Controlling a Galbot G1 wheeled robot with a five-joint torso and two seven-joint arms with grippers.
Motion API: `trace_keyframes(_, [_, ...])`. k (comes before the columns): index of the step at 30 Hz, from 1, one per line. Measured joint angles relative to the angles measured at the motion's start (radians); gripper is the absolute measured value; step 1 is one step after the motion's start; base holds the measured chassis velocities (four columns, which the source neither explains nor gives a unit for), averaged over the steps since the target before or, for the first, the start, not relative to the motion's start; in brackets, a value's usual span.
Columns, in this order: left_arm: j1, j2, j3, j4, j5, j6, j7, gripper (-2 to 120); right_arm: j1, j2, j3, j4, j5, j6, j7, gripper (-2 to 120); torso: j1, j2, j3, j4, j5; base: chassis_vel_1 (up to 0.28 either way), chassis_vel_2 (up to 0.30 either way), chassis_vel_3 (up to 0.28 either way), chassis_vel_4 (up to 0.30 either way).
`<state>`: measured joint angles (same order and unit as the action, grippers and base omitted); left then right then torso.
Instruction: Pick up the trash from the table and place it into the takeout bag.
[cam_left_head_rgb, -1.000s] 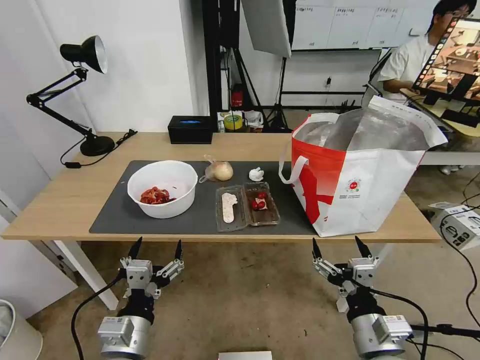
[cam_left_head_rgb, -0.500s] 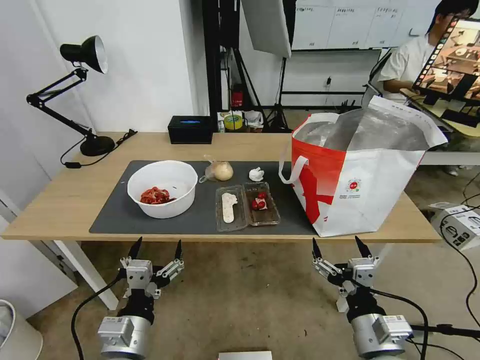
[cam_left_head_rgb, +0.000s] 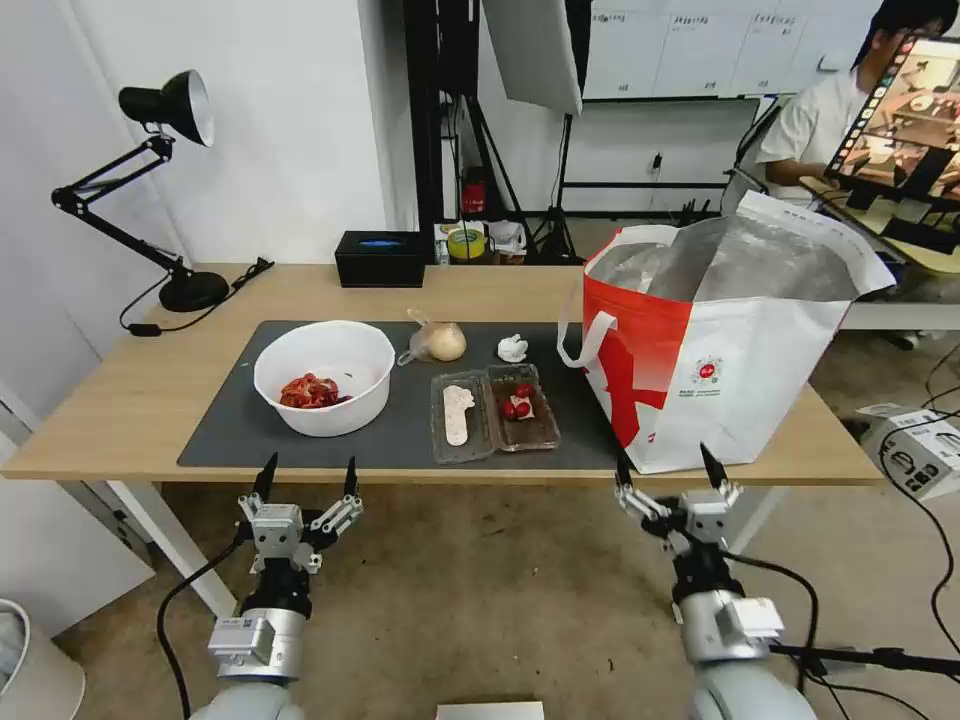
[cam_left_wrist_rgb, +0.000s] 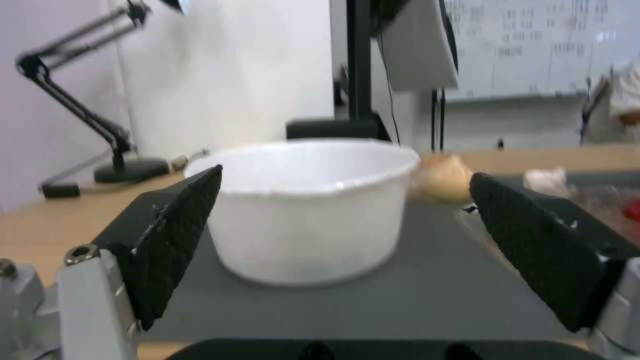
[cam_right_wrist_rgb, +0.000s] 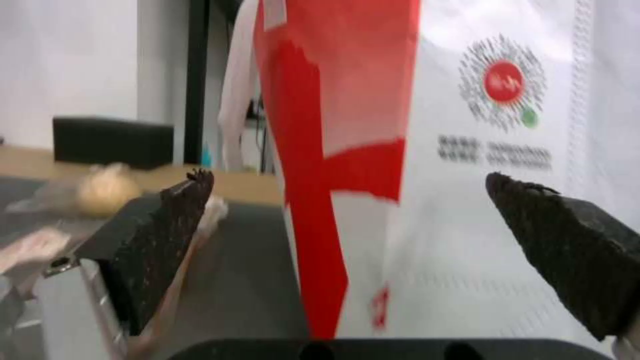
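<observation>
The surface (cam_left_head_rgb: 130, 400) is a long light-wood top on white legs, with a matte dark grey rectangular mat (cam_left_head_rgb: 400, 440) laid across its middle. On the mat's left part sits a smooth white round bowl (cam_left_head_rgb: 325, 377) with straight, slightly tapered walls and a heap of red scraps inside. Behind it and to the right lies a clear bag (cam_left_head_rgb: 437, 341) knotted around a rounded yellowish lump. Further right is a small crumpled white tissue (cam_left_head_rgb: 513, 347). In front of these, a thin clear plastic hinged box (cam_left_head_rgb: 494, 412) lies flat open in 2 halves, the right half holding red bits, the left half a pale smear of something I cannot identify.

The takeout bag (cam_left_head_rgb: 720, 370) stands upright on the right end of the surface, stiff red-and-white fabric with a wrinkled silver foil lining, white loop handles and a round red logo; its mouth gapes open.

The left end effector (cam_left_head_rgb: 305, 478) hangs below the near edge, in front of the bowl, its 2 black pointed fingers spread wide and gripping nothing. The right end effector (cam_left_head_rgb: 667, 468) hangs by the edge before the bag, equally wide apart and empty.

At the back stand a black rectangular box (cam_left_head_rgb: 380, 258) and a black jointed desk lamp (cam_left_head_rgb: 160, 180).
</observation>
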<state>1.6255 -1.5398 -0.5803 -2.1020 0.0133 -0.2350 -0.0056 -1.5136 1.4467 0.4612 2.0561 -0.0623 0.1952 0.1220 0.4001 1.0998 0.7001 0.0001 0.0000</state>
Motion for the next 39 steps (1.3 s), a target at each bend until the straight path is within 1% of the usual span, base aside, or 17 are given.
trace_keyframes(2, [-0.038,-0.009,-0.008,0.046,0.003,-0.059,-0.001,100,0.064,-0.011,-0.021,-0.055,-0.014,0.044,0.028,100,0.000,0.000,0.000,0.0000,0.0000,0.000,0.000,0.000,0.000])
trace_keyframes(3, [-0.038,-0.009,-0.008,0.046,0.003,-0.059,-0.001,100,0.064,-0.011,-0.021,-0.055,-0.014,0.044,0.028,100,0.000,0.000,0.000,0.0000,0.0000,0.000,0.000,0.000,0.000])
trace_keyframes(4, [-0.063,-0.015,-0.012,0.076,0.004,-0.097,-0.002,100,0.096,-0.014,-0.025,-0.073,-0.016,0.052,0.032,100,0.000,0.000,0.000,0.0005,0.0004,0.000,0.000,0.000,0.000])
trace_keyframes(6, [-0.106,-0.025,-0.021,0.128,0.007,-0.162,-0.003,100,0.138,-0.018,-0.043,-0.112,-0.031,0.090,0.035,100,0.000,0.000,0.000,-0.0007,-0.0005,0.000,0.000,0.000,0.000])
trace_keyframes(7, [-0.132,-0.031,-0.026,0.159,0.009,-0.202,-0.003,100,0.174,-0.022,-0.064,-0.146,-0.046,0.119,0.036,100,0.000,0.000,0.000,0.0003,0.0006,0.000,0.000,0.000,0.000])
trace_keyframes(8, [-0.132,-0.031,-0.026,0.159,0.009,-0.202,-0.003,100,0.174,-0.022,-0.064,-0.146,-0.046,0.119,0.036,100,0.000,0.000,0.000,0.0003,0.0006,0.000,0.000,0.000,0.000])
trace_keyframes(9, [-0.156,-0.035,-0.035,0.191,0.007,-0.240,0.003,100,0.186,-0.023,-0.071,-0.159,-0.051,0.130,0.036,100,0.000,0.000,0.000,0.0003,0.0000,0.000,0.000,0.000,0.000])
trace_keyframes(10, [-0.161,-0.034,-0.038,0.197,0.006,-0.247,0.011,100,0.186,-0.023,-0.072,-0.160,-0.052,0.132,0.036,100,0.000,0.000,0.000,0.0001,-0.0005,0.000,0.000,0.000,0.000])
trace_keyframes(12, [-0.165,-0.032,-0.043,0.203,0.002,-0.254,0.019,100,0.187,-0.023,-0.074,-0.161,-0.053,0.133,0.036,100,0.000,0.000,0.000,0.0000,-0.0005,0.000,0.000,0.000,0.000])
trace_keyframes(14, [-0.172,-0.025,-0.055,0.216,-0.010,-0.268,0.059,100,0.182,-0.023,-0.076,-0.161,-0.054,0.138,0.030,100,0.000,0.000,0.000,-0.0001,-0.0001,0.000,0.000,0.000,0.000])
trace_keyframes(17, [-0.171,-0.023,-0.056,0.213,-0.013,-0.268,0.072,100,0.174,-0.023,-0.076,-0.157,-0.054,0.141,0.024,100,0.000,0.000,0.000,-0.0002,0.0001,0.000,0.000,0.000,0.000])
trace_keyframes(29, [-0.162,-0.018,-0.060,0.202,-0.021,-0.262,0.090,100,0.166,-0.023,-0.074,-0.144,-0.050,0.142,0.020,100,0.000,0.000,0.000,-0.0001,0.0000,0.000,0.000,0.000,0.000])
trace_keyframes(32, [-0.155,-0.009,-0.065,0.196,-0.034,-0.261,0.109,100,0.162,-0.023,-0.073,-0.138,-0.048,0.142,0.020,100,0.000,0.000,0.000,-0.0001,0.0000,0.000,0.000,0.000,0.000])
trace_keyframes(39, [-0.160,0.011,-0.068,0.195,-0.066,-0.258,0.128,100,0.154,-0.026,-0.072,-0.128,-0.047,0.142,0.018,100,0.000,0.000,0.000,-0.0001,0.0000,0.000,0.000,0.000,0.000])
